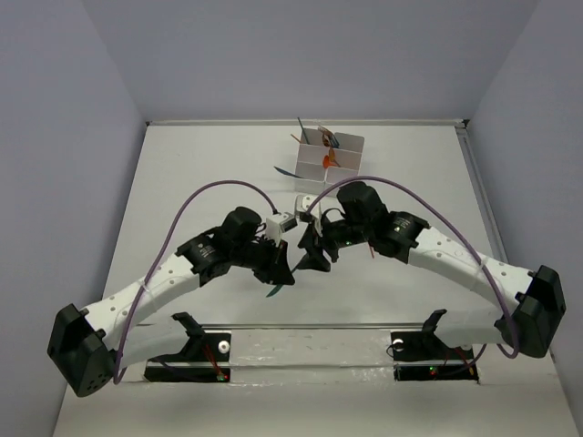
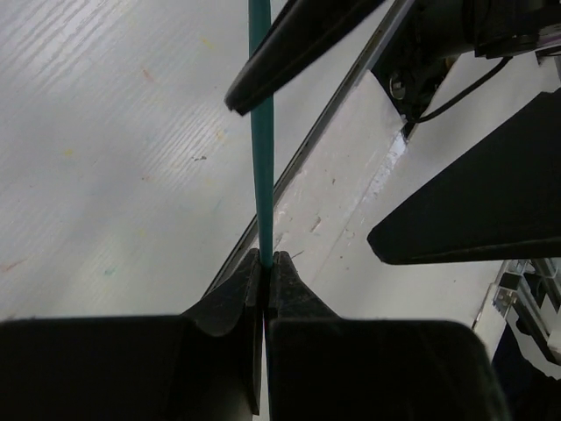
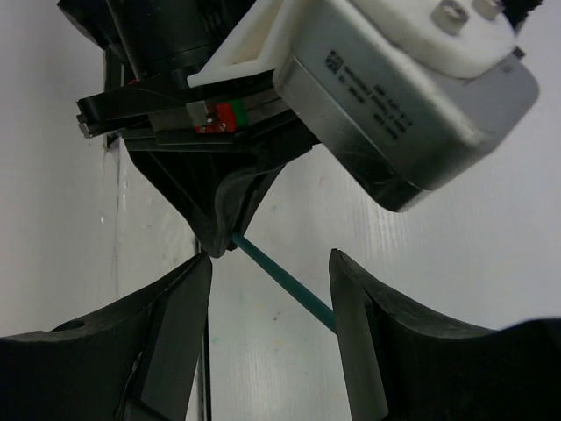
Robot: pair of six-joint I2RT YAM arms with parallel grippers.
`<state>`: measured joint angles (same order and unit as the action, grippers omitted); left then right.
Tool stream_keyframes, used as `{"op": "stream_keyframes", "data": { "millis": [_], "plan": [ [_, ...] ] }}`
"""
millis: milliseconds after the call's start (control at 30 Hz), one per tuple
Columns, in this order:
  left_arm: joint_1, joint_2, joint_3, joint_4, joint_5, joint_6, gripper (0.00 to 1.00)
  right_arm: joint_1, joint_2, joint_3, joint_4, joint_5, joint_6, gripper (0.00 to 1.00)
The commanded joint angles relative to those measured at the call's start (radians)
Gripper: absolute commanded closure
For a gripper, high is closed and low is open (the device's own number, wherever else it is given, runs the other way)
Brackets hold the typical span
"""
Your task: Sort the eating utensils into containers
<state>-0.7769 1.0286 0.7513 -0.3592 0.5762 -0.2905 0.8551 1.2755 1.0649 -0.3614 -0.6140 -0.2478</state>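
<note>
Worktop: white, and both arms meet over its middle. The containers sit at the far edge, well apart from the claws, with orange and blue utensils sticking out of some compartments. The left claw is clamped tight on the teal utensil near one end, so the long stem stands free above the worktop. The right claw has its jaws apart, one either side of that stem. We see no contact yet, and the stem lies nearer one finger than the other. To us it looks like a hand-over.

Risks as we judge them:
- The left claw lets go before the right one has bitten, and the utensil drops to the worktop.
- The right claw closes off-centre on a thin, slick stem, so it pivots or squirts out.
- The two claws are very near each other, so a small misaim knocks finger on finger.
- A tilted grip means a miss at the small compartments.
</note>
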Motion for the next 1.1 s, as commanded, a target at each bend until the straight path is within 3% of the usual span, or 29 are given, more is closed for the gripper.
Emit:
{"op": "stream_keyframes", "data": {
  "millis": [0, 367, 567, 767, 967, 1067],
  "plan": [
    [0.016, -0.028, 0.051, 0.016, 0.085, 0.01, 0.94, 0.027, 0.016, 0.009, 0.009, -0.053, -0.015, 0.38],
    [0.027, -0.028, 0.091, -0.026, 0.102, 0.033, 0.94, 0.064, 0.064, 0.003, -0.013, -0.001, -0.018, 0.41],
    [0.036, -0.047, 0.098, -0.052, 0.093, 0.044, 0.94, 0.064, 0.048, -0.011, -0.005, 0.008, -0.011, 0.5],
    [0.045, -0.067, 0.097, -0.066, 0.128, 0.056, 0.94, 0.064, 0.051, -0.026, 0.006, 0.083, -0.005, 0.41],
    [0.045, -0.081, 0.109, -0.089, 0.139, 0.062, 0.94, 0.064, 0.056, -0.02, 0.012, 0.072, -0.01, 0.45],
    [0.045, -0.076, 0.111, -0.093, 0.142, 0.068, 0.94, 0.064, 0.055, -0.019, 0.027, 0.048, -0.001, 0.56]
  ]
}}
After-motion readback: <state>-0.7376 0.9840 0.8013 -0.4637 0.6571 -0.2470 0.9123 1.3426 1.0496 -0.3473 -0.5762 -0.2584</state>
